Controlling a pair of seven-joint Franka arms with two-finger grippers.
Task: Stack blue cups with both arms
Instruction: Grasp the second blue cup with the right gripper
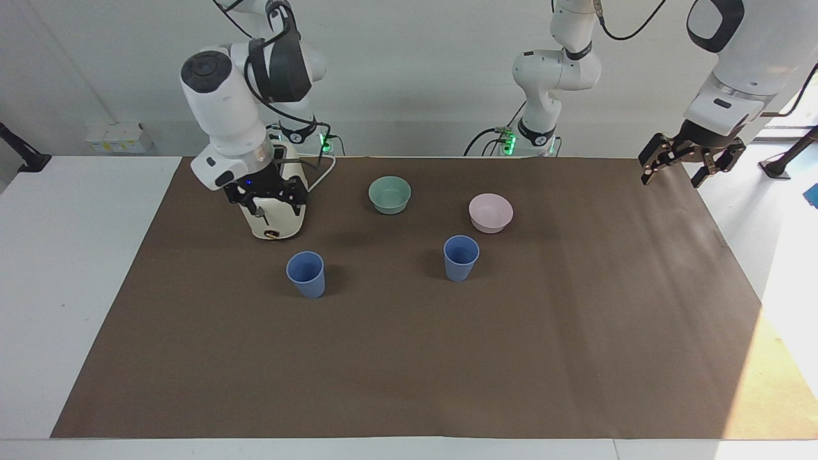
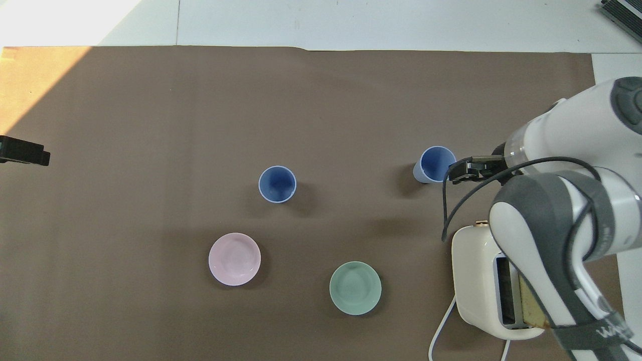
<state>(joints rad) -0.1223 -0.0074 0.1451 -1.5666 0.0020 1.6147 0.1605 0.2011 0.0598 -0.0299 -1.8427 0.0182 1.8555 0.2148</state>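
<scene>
Two blue cups stand upright and apart on the brown mat: one [image 1: 306,273] [image 2: 435,164] toward the right arm's end, the other [image 1: 461,257] [image 2: 277,184] near the middle. My right gripper [image 1: 267,203] [image 2: 469,168] hangs open over the toaster's cup-facing side. From overhead its tips sit beside the first cup's rim, but the facing view shows it raised and apart from the cup. My left gripper [image 1: 677,167] [image 2: 24,152] is open and empty, up over the mat's edge at the left arm's end.
A cream toaster [image 1: 276,225] [image 2: 476,281] with a bread slice stands under the right arm, its cord trailing toward the robots. A teal bowl [image 1: 390,193] [image 2: 355,288] and a pink bowl [image 1: 490,212] [image 2: 234,258] sit nearer to the robots than the cups.
</scene>
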